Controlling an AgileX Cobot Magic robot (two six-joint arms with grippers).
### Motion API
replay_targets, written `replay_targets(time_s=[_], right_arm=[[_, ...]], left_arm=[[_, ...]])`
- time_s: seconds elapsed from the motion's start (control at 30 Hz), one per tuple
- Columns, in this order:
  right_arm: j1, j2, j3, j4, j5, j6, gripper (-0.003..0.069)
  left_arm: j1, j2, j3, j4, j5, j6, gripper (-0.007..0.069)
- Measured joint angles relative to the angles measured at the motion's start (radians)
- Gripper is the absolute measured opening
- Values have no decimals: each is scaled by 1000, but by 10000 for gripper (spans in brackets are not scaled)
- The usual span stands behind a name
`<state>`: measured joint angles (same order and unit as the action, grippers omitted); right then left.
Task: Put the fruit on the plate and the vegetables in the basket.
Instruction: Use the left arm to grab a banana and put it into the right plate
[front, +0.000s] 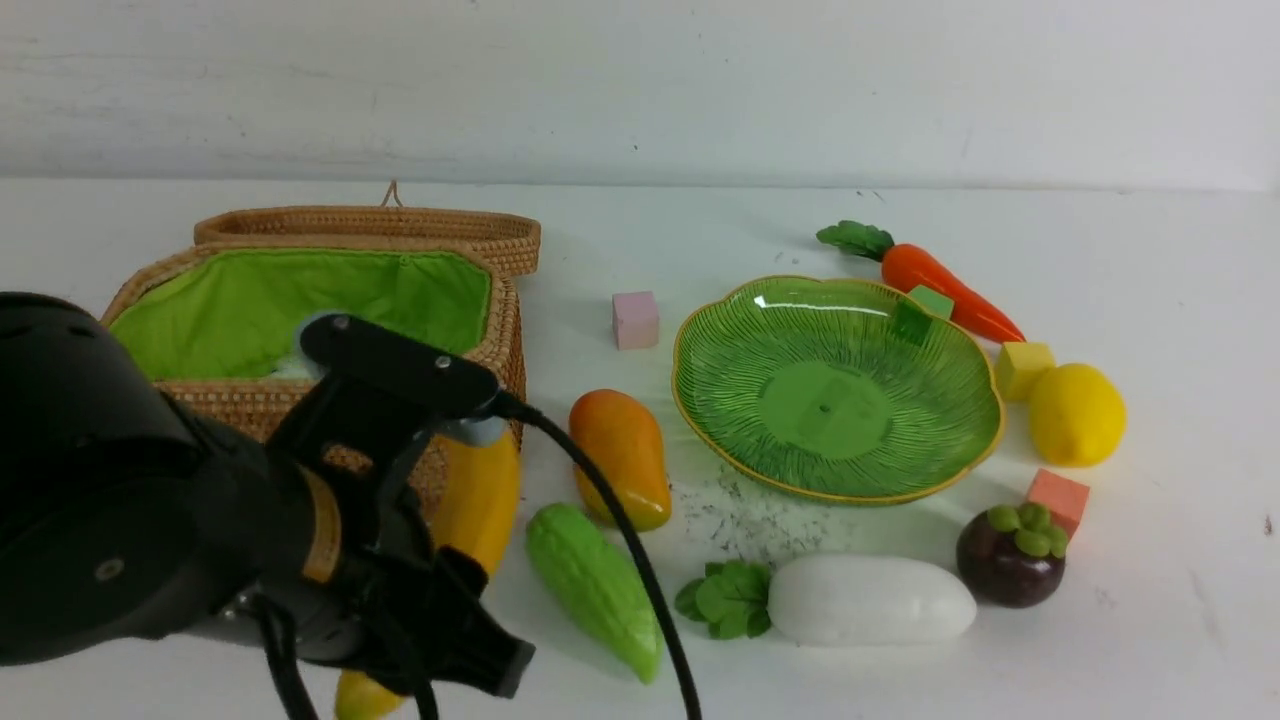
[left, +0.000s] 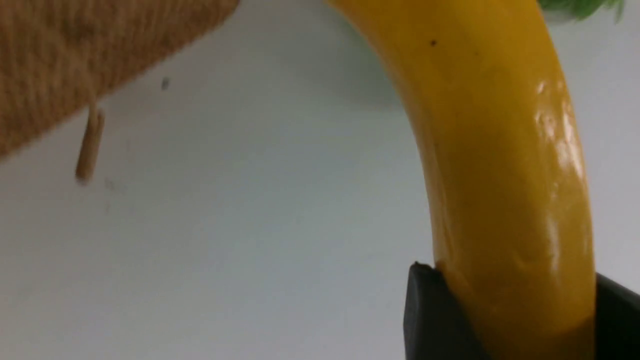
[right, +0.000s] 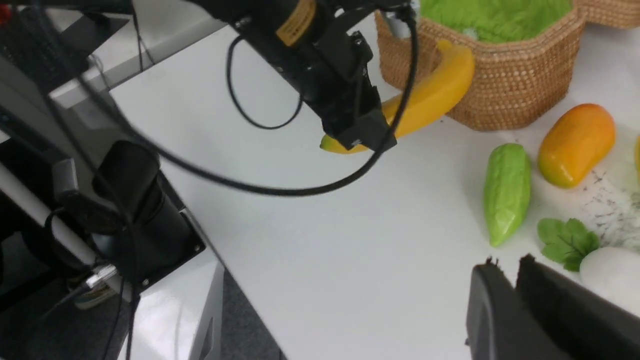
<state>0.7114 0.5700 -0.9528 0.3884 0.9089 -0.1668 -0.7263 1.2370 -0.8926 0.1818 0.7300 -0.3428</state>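
Note:
My left gripper (front: 450, 640) is shut on the lower part of the long yellow banana (front: 480, 500), which is held up off the table in front of the wicker basket (front: 500, 340). Black fingers press both sides of the banana (left: 500, 150) in the left wrist view. The green plate (front: 840, 400) holds nothing. In front of it lie the mango (front: 620, 455), gourd (front: 595, 585), radish (front: 865, 598) and mangosteen (front: 1010, 555). The carrot (front: 945, 285) and lemon (front: 1075, 413) are behind and right of it. My right gripper (right: 505, 262) hangs shut and empty above the table near the radish (right: 610, 275).
Small cubes stand around the plate: pink (front: 635, 318), green (front: 930, 300), yellow (front: 1022, 365) and salmon (front: 1058, 497). The basket's lid (front: 370, 225) is folded back behind it. The left arm's cable (front: 640, 570) loops over the gourd. The table edge and robot base (right: 130, 210) show in the right wrist view.

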Motion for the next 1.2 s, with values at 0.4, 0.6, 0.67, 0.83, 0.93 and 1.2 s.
replay_targets(time_s=[0.4, 0.6, 0.67, 0.83, 0.93, 1.2], right_arm=[[0, 0, -113, -406, 98, 284, 83], [0, 0, -123, -580, 180, 435, 90], [0, 0, -124, -642, 211, 485, 91], [0, 0, -124, -725, 260, 545, 96], [0, 0, -125, -731, 275, 552, 99], [0, 0, -125, -731, 324, 552, 108]], left_arm=[[0, 200, -108, -138, -415, 511, 304], [0, 403, -332, -152, -417, 643, 304], [0, 477, -418, -152, -403, 666, 304], [0, 694, -663, -152, -368, 683, 304], [0, 797, -788, -154, -351, 665, 304], [0, 995, -978, -154, -321, 652, 317]])
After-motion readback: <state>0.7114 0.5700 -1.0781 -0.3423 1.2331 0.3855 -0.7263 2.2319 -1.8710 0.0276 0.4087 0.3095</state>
